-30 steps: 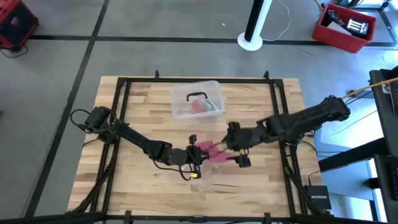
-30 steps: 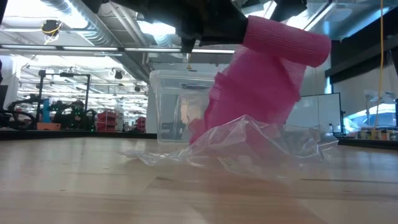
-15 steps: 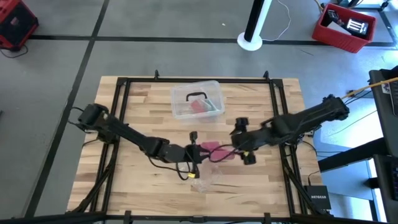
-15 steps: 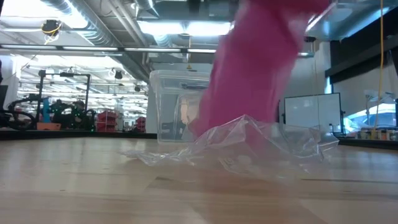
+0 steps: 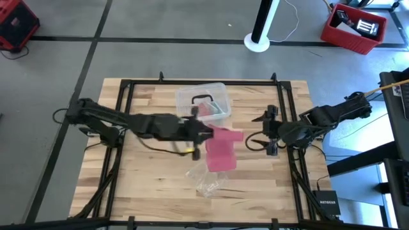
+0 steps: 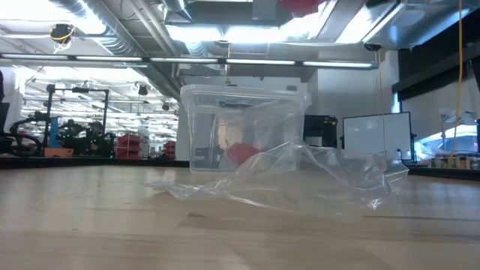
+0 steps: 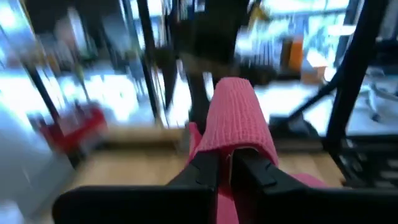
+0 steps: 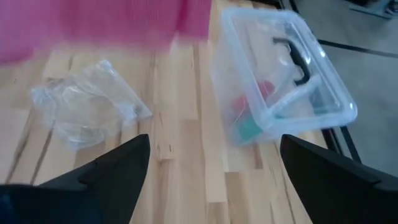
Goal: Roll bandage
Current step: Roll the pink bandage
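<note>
The bandage [image 5: 222,152] is pink. Its rolled part [image 7: 236,115] sticks out beyond my left gripper [image 5: 206,133], which is shut on it above the table's middle, and a loose strip hangs below. In the low view only a pink bit of the bandage [image 6: 304,6] shows at the top edge. My right gripper [image 5: 267,131] stands open toward the table's right edge, apart from the bandage, with nothing between its fingers [image 8: 112,168]. My left gripper pinches the bandage between its two fingers [image 7: 205,171], just under the rolled part [image 7: 231,146]. The fingers come nearly level from the table's left. The bandage is lifted clear of the table; the roll stands beyond the fingertips and the loose strip [image 5: 220,160] hangs slack below.
A crumpled clear plastic wrapper [image 5: 209,182] lies on the wood near the front, under the hanging strip. A clear lidded box [image 5: 201,102] with pink and green contents stands at the far middle. A black frame [image 5: 121,128] runs around the tabletop.
My left gripper has risen and gone toward the table's far edge, still shut on the bandage, lifting it clear of the wrapper and almost out of the low view; its strip now hangs spread out. My right gripper has drawn back toward the table's right edge, staying open.
</note>
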